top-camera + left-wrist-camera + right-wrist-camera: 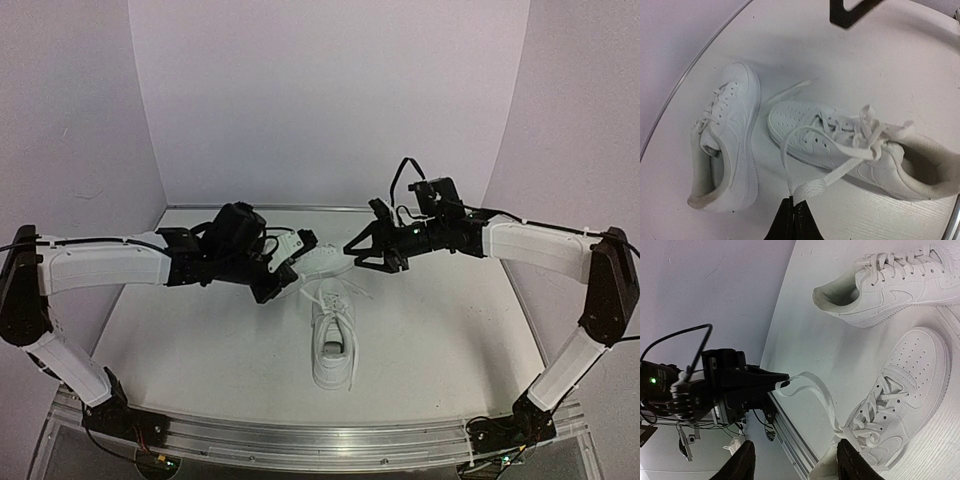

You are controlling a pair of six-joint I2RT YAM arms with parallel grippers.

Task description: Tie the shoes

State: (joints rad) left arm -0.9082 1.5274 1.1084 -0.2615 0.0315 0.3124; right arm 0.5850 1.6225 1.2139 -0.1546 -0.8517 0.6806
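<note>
Two white shoes lie on the table. The near shoe (333, 345) has loose, tangled laces; it also shows in the left wrist view (860, 150) and the right wrist view (900, 395). The far shoe (322, 260) lies behind it (727, 135) (890, 280). My left gripper (288, 288) (792, 212) is shut on a folded loop of the near shoe's lace (812, 189) and holds it up off the table (825, 395). My right gripper (352, 255) (797, 467) is open and empty, hovering above the shoes and facing the left gripper (782, 384).
The white table (200, 330) is boxed in by pale walls at the back and both sides. A metal rail (320, 440) runs along the near edge, with both arm bases on it. The right gripper's finger shows at the top of the left wrist view (850, 12).
</note>
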